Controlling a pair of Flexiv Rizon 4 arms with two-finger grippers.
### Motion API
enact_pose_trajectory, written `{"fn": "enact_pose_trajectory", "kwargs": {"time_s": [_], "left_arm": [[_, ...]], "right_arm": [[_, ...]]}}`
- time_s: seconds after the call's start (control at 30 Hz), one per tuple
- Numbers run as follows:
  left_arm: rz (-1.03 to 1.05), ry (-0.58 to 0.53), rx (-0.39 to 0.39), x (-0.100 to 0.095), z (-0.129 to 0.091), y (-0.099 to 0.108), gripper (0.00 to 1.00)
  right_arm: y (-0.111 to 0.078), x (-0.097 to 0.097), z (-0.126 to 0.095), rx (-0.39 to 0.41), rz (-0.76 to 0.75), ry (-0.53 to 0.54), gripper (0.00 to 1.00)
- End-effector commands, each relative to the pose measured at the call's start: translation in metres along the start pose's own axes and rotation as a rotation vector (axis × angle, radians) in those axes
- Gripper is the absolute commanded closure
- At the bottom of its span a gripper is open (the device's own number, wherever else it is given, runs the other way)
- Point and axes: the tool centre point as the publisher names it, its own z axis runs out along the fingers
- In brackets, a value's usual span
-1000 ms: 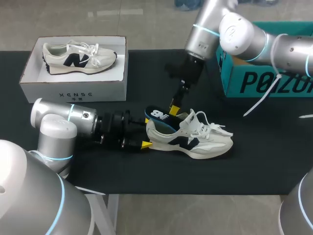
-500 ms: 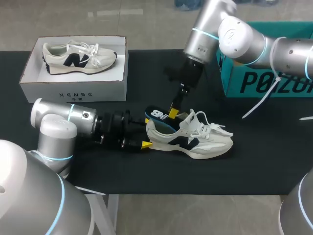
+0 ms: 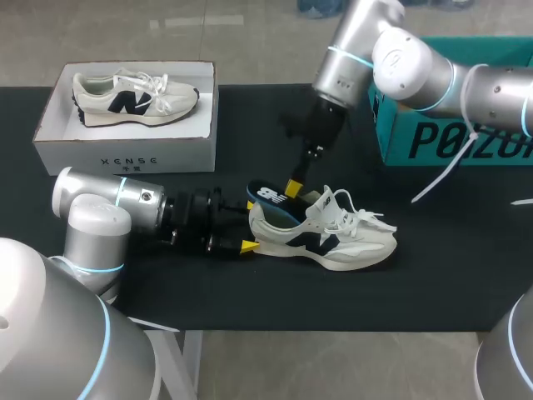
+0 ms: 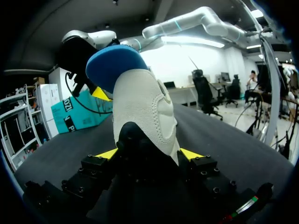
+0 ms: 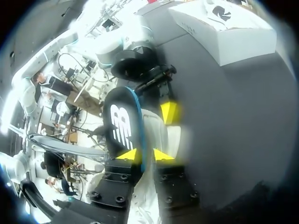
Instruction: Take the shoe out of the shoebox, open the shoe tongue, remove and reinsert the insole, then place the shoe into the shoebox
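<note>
While the left gripper (image 4: 149, 154) stays clamped on the shoe (image 4: 145, 108), the right gripper (image 5: 144, 155), pinching the insole (image 5: 120, 125), has not lifted yet, so removal looks barely underway.

A table with a matte black cover (image 3: 450, 267) fills the scene. The cover spreads flat on every side of the left gripper (image 3: 250, 225) and of the right gripper (image 3: 293, 188), under soft, even light. Well beyond the right gripper and off to its right, a teal cardboard box (image 3: 450, 125) stands on the cover at the table's far edge. In the left wrist view the same box (image 4: 77, 114) sits ahead of the left gripper (image 4: 147, 154) and off to one side, with the dark cover (image 4: 224, 140) running on past it. Below the table's near edge, on the left gripper's side, a white table leg (image 3: 187, 358) shows.
</note>
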Motion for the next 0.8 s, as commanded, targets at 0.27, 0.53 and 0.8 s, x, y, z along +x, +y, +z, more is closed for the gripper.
{"fn": "enact_pose_trajectory", "kwargs": {"time_s": [0.27,0.53,0.8], "left_arm": [[0.001,-0.001,-0.001,0.0014,0.0013,0.0020,1.00],[0.001,-0.001,-0.001,0.0014,0.0013,0.0020,1.00],[0.001,-0.001,-0.001,0.0014,0.0013,0.0020,1.00]], "right_arm": [[-0.0008,0.0068,-0.0047,-0.054,-0.025,0.016,1.00],[-0.0018,0.0080,-0.0061,-0.059,-0.025,0.019,0.00],[0.0012,0.0099,-0.0089,-0.062,-0.033,0.032,0.00]]}}
